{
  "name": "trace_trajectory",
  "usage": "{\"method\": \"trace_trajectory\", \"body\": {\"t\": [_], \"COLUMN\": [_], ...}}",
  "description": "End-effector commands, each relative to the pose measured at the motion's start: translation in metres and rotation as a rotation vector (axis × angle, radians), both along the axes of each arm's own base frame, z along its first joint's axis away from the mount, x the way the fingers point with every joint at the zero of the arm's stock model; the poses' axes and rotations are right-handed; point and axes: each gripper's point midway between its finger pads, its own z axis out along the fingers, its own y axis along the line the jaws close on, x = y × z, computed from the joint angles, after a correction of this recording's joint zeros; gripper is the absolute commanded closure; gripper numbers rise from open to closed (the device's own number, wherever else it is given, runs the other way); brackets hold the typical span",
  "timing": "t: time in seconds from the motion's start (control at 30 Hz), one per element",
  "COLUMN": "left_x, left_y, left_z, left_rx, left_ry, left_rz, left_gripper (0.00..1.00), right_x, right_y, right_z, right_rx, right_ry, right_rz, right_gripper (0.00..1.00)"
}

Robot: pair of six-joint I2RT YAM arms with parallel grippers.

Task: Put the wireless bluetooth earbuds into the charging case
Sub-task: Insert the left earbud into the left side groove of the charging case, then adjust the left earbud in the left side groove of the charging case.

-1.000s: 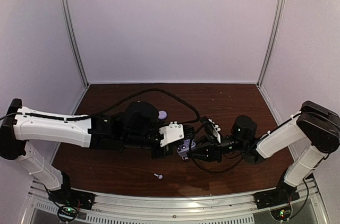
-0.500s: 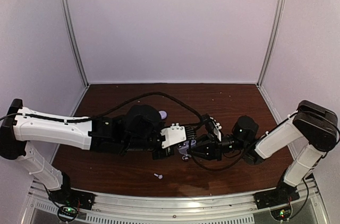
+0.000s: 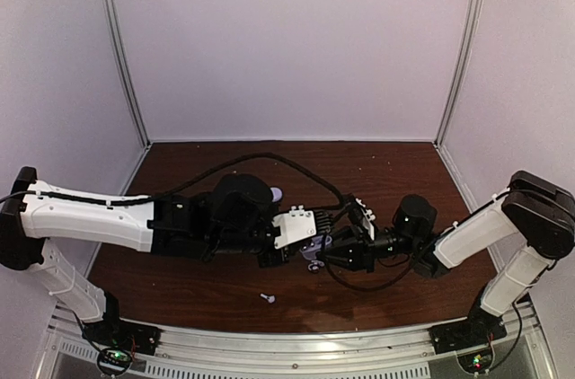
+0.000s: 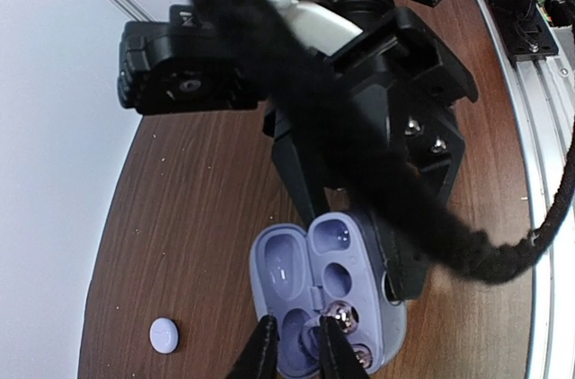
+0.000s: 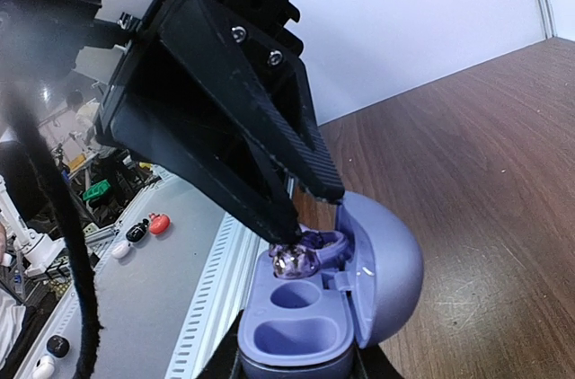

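**Earbud at the open case, both arms engaged**

Charging case [image 5: 377, 280], lid open, is clamped between the fingers of my right gripper [image 4: 359, 249] over the middle of the table [image 3: 395, 172]. My left gripper [image 4: 296, 349] points into the open case from the opposite side. One earbud [image 5: 289, 260] sits at its fingertips, in one cavity of the case, with empty cavities beside it. The left wrist view shows a narrow gap between the left fingertips. I cannot tell whether they pinch the earbud or stand just clear of it.

Obstructions:
- A thick black cable [image 4: 359, 172] crosses the left wrist view diagonally, covering part of my right gripper and one edge of the case.
- In the right wrist view, my left fingers fill the upper left and hide most of the earbud.
- From above, both wrists cover part of the case.

Surroundings:
- A loose earbud [image 3: 267, 296] lies on the table near the front rail, well apart from the case.
- A small pale disc [image 4: 163, 334] lies on the table, apart from the case.
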Motion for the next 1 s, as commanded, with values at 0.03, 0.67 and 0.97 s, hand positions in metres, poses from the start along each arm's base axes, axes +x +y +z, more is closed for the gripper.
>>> {"method": "trace_trajectory", "body": {"t": [0.03,0.67,0.97], "left_x": [-0.002,0.009,0.003], "left_y": [0.001,0.038,0.046], "left_z": [0.036,0.093,0.102], "left_rx": [-0.078,-0.484,-0.675], "left_ry": [-0.018,0.287,0.549], "left_rz": [0.002,0.005,-0.084], "left_gripper": [0.79,0.50,0.11], "right_x": [0.005,0.005,0.006], "right_y": [-0.001,-0.010,-0.012], "right_z": [0.017,0.033,0.056], "right_rx": [0.040,0.067,0.102], "right_ry": [-0.101,-0.221,-0.295], "right_rz": [-0.029,-0.088,-0.118], "right_gripper": [1.00,1.00,1.00]}}
